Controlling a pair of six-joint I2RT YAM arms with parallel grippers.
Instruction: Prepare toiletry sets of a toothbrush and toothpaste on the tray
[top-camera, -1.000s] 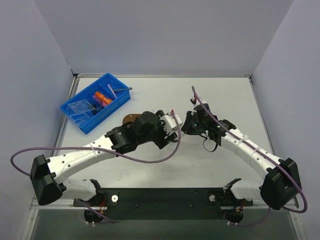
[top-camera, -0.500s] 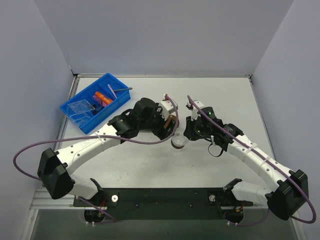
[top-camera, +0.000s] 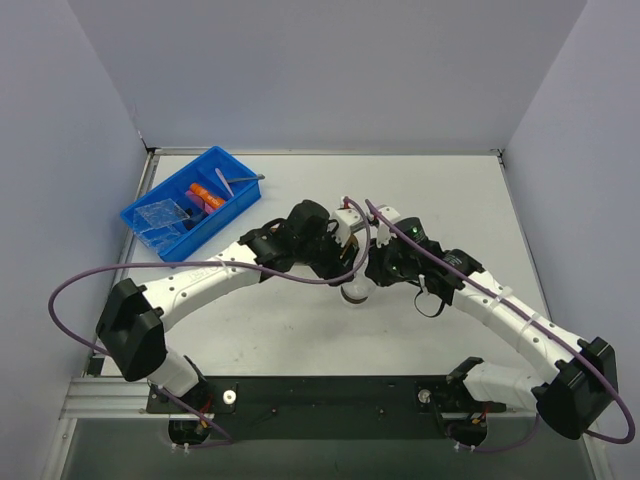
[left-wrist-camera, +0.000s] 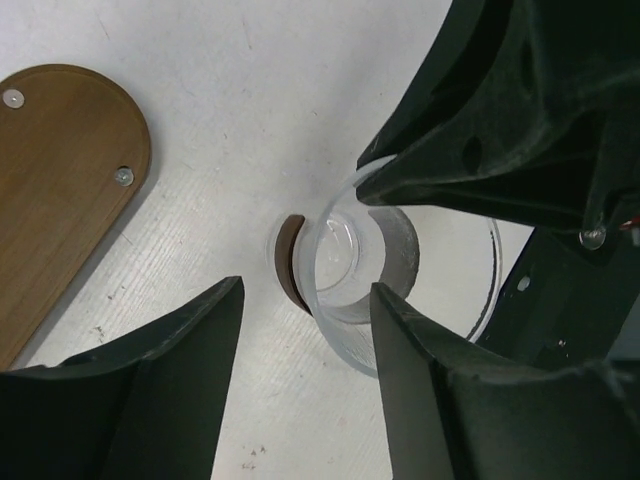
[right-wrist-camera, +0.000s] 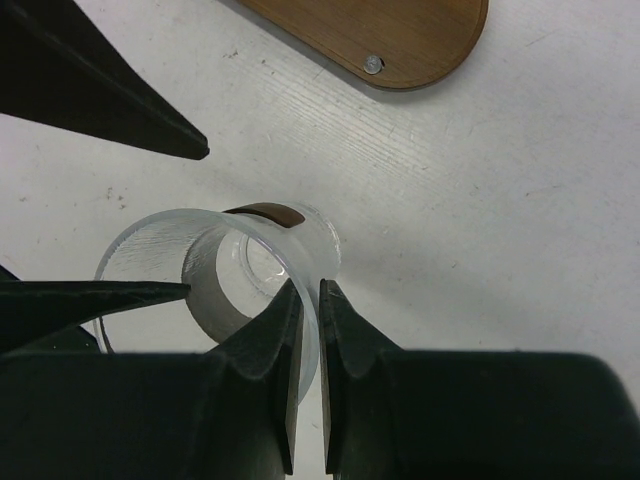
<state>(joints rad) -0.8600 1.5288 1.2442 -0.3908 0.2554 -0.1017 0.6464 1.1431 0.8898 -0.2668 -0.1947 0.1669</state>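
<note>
Some small orange toothpaste (top-camera: 205, 197) tubes lay in one compartment of the blue bin (top-camera: 218, 228), at the far left of the worktop (top-camera: 450, 190). A thin pale stick (top-camera: 225, 184) lay beside them in the same bin. The tray (left-wrist-camera: 60, 180), a dark-brown board with a rounded end and pale screws, lay flat on the worktop. From above it was almost fully hidden under the left arm, well apart from the bin.

Near the tray's rounded end, but not touching it, was a clear cup (left-wrist-camera: 350, 300) with its mouth turned up toward the wrist cameras. I could not tell if its base rested on the worktop.

The right hand (right-wrist-camera: 308, 290) held this cup by the rim. Its two fingers were pressed almost together on the wall, one finger inside the cup and one outside. The left hand (left-wrist-camera: 305, 290) was spread wide, with only the cup's near wall between the lines of its two fingers, and neither finger touched the cup. Both hands met close together over the middle of the worktop.
</note>
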